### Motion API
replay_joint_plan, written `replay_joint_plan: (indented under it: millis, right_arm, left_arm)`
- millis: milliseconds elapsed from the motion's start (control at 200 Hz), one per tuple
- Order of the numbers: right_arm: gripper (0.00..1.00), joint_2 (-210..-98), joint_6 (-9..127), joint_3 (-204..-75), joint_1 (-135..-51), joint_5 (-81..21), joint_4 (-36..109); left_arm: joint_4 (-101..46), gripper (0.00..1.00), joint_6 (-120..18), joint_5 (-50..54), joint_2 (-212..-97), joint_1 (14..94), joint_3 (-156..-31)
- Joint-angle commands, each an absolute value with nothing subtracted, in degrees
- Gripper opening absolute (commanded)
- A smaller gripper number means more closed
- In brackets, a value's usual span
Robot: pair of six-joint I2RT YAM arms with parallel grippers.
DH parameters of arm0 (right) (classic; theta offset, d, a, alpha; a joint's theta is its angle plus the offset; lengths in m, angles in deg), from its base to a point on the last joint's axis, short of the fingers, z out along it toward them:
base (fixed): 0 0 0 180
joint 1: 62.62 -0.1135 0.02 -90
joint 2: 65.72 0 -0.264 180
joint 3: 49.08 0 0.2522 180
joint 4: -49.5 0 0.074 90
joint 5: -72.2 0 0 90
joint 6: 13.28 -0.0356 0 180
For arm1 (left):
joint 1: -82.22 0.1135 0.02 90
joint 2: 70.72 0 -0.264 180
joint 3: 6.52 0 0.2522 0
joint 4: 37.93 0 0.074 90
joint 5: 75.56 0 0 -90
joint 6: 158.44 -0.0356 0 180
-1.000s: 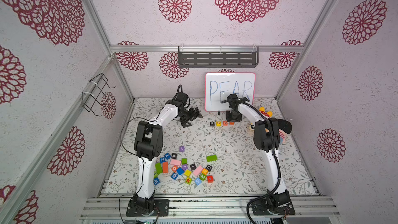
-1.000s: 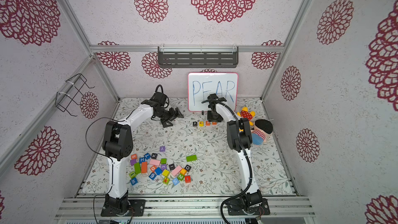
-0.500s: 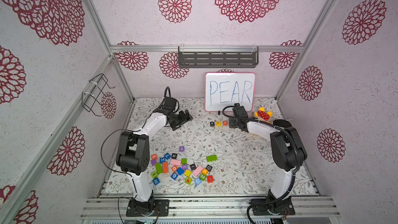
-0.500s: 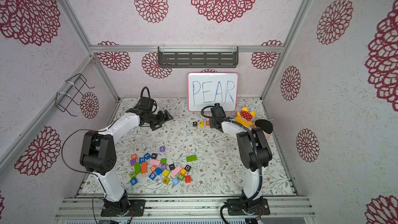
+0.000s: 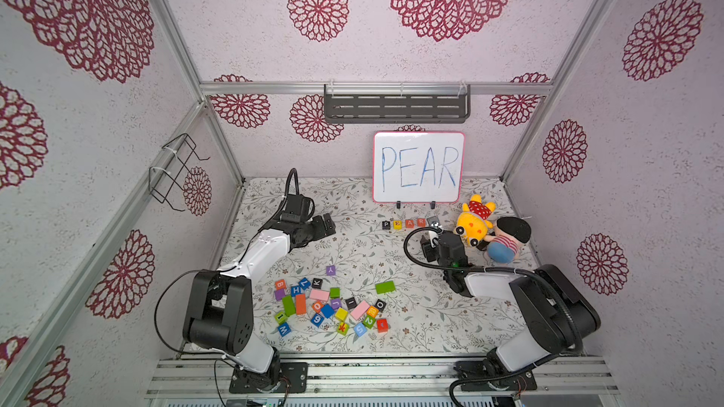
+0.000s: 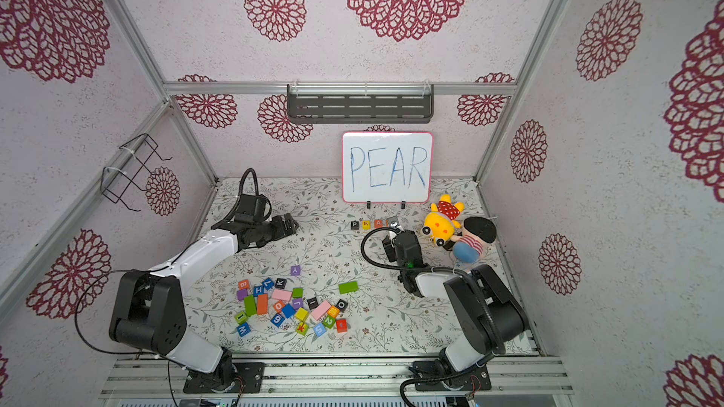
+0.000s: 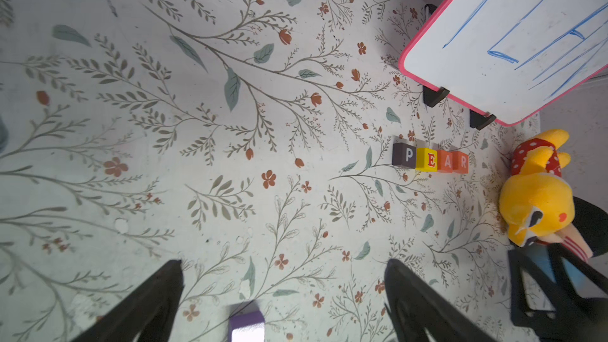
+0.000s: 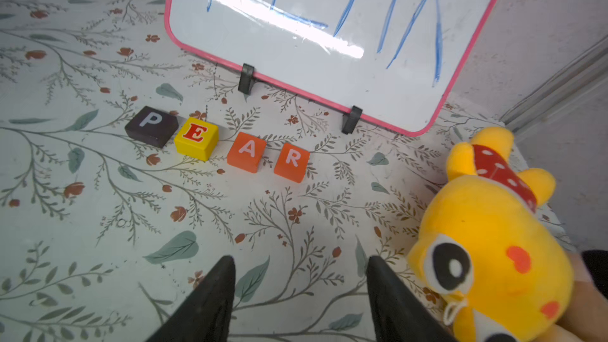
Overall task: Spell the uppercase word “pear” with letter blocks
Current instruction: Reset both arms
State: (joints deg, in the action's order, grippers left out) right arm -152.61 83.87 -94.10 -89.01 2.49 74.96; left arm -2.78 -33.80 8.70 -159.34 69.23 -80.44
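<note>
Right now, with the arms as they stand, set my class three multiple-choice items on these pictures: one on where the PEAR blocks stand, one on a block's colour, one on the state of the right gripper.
1. Where does the row of letter blocks stand?
A. on the wall shelf
B. just in front of the whiteboard
C. in the wire basket

2. What colour is the E block?
A. black
B. green
C. yellow

3. How is the right gripper?
A. open, holding nothing
B. shut on a block
C. shut, empty

Answers:
1 B: the row lies on the table, close before the whiteboard.
2 C: its faces are yellow, with a red E on top.
3 A: the right wrist view shows its jaws apart with only bare table between them.
</note>
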Motion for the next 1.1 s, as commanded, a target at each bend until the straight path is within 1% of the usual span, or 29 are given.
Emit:
replay_joint_plan:
  millis: [0, 35, 90, 175, 195, 240, 385, 430, 470, 555, 600, 635, 801, 936, 1096]
  right_arm:
    - [0.65, -146.9, 85.0, -93.0, -88.2, 10.0, 77.2]
    - [0.65, -145.7, 84.6, -92.7, -87.5, 10.7, 75.7]
    - [0.65, -144.5, 84.7, -91.6, -86.1, 10.8, 75.8]
    - [0.65, -145.4, 86.5, -88.3, -83.7, 11.9, 82.1]
    - [0.65, -145.6, 86.3, -89.1, -83.5, 13.1, 79.9]
    - [0.65, -146.1, 86.7, -89.4, -82.1, 11.5, 79.4]
    - [0.70, -147.6, 88.4, -86.1, -79.0, 11.7, 88.5]
    - [0.70, -147.8, 86.1, -85.8, -77.3, 10.7, 87.8]
    - [0.70, -148.0, 85.0, -84.5, -75.9, 8.7, 89.4]
    - [0.72, -149.5, 83.6, -81.2, -74.3, 7.7, 95.7]
    - [0.72, -150.2, 83.1, -81.3, -73.8, 7.1, 95.5]
    - [0.72, -150.4, 82.8, -81.6, -73.3, 5.8, 95.0]
    - [0.72, -149.9, 80.4, -80.0, -70.0, 0.5, 96.9]
    - [0.71, -151.9, 77.0, -78.5, -65.6, -5.4, 101.0]
    - [0.68, -153.3, 76.6, -79.0, -64.2, -8.9, 101.0]
  left_arm:
    - [-5.7, 0.98, -35.0, 19.4, -154.2, 68.1, -77.2]
    - [-4.7, 0.98, -35.4, 23.8, -153.0, 67.2, -76.6]
    - [-3.9, 0.98, -38.2, 27.1, -151.6, 66.5, -75.5]
    - [-2.1, 0.98, -41.8, 32.5, -149.9, 66.6, -75.3]
    - [-2.3, 0.98, -42.7, 34.1, -149.6, 66.7, -75.2]
    - [-2.8, 0.98, -45.1, 36.6, -148.7, 66.9, -74.8]
    - [-9.8, 0.99, -52.9, 37.3, -145.7, 69.2, -70.8]
    - [-13.3, 0.99, -54.2, 38.1, -145.0, 69.7, -68.7]
    - [-16.7, 1.00, -55.2, 37.9, -144.6, 70.4, -66.5]
    - [-24.4, 0.99, -57.9, 37.6, -144.0, 71.9, -61.4]
    - [-29.2, 1.00, -59.1, 36.3, -144.0, 73.4, -58.9]
    - [-28.4, 0.99, -59.1, 35.0, -143.8, 74.7, -59.1]
    - [-34.1, 0.98, -61.1, 30.7, -146.9, 80.5, -57.4]
    - [-42.5, 0.97, -60.9, 27.9, -148.5, 84.2, -53.3]
    - [-52.9, 0.97, -60.9, 22.7, -149.8, 87.6, -49.9]
